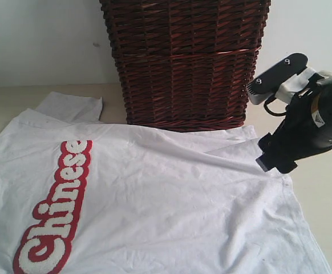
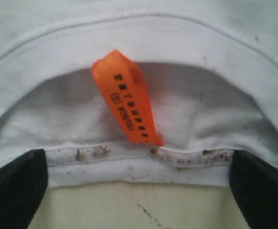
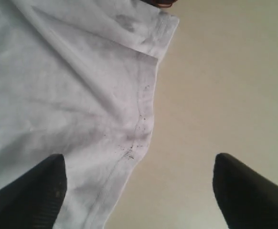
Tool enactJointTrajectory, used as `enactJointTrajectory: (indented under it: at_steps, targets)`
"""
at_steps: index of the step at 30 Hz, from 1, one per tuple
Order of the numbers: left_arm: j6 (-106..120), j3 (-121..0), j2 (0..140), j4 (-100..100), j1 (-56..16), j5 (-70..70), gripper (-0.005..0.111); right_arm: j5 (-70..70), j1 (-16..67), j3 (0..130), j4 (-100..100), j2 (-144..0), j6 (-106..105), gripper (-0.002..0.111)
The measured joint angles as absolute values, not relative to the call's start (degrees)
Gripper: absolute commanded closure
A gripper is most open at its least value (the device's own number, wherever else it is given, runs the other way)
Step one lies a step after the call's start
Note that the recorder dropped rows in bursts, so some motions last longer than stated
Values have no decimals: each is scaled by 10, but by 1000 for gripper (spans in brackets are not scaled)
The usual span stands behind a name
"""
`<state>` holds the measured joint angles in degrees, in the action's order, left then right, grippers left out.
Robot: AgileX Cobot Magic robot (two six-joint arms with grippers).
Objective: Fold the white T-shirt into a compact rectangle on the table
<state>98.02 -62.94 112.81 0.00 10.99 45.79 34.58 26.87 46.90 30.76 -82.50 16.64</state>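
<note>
The white T-shirt (image 1: 166, 205) lies spread flat on the table (image 1: 320, 188), red-outlined "Chinese" lettering (image 1: 57, 211) facing up, collar toward the left, hem toward the right. My right gripper (image 1: 274, 162) hovers over the shirt's far right hem edge. In its wrist view the right gripper (image 3: 139, 191) is open, one finger (image 3: 34, 191) over cloth (image 3: 72, 95), the other over bare table (image 3: 215, 86). My left gripper (image 2: 139, 191) is open, astride the back collar (image 2: 139, 167) with its orange tag (image 2: 129, 100). It holds nothing and is outside the exterior view.
A tall dark brown wicker basket (image 1: 186, 63) stands at the back, touching the shirt's far edge. One sleeve (image 1: 69, 105) lies out toward the back left. Bare tabletop shows right of the hem and beside the basket.
</note>
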Motion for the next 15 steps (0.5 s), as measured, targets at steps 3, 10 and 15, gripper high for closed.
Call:
enactJointTrajectory:
  at_steps: [3, 10, 15]
  targets:
    - [980, -629, 1128, 0, 110, 458, 1, 358, 269, 469, 293, -823, 104, 3]
    - [980, -629, 1128, 0, 110, 458, 1, 414, 269, 469, 204, -823, -200, 3]
    - [980, -629, 1128, 0, 110, 458, 1, 366, 269, 469, 171, -823, -321, 3]
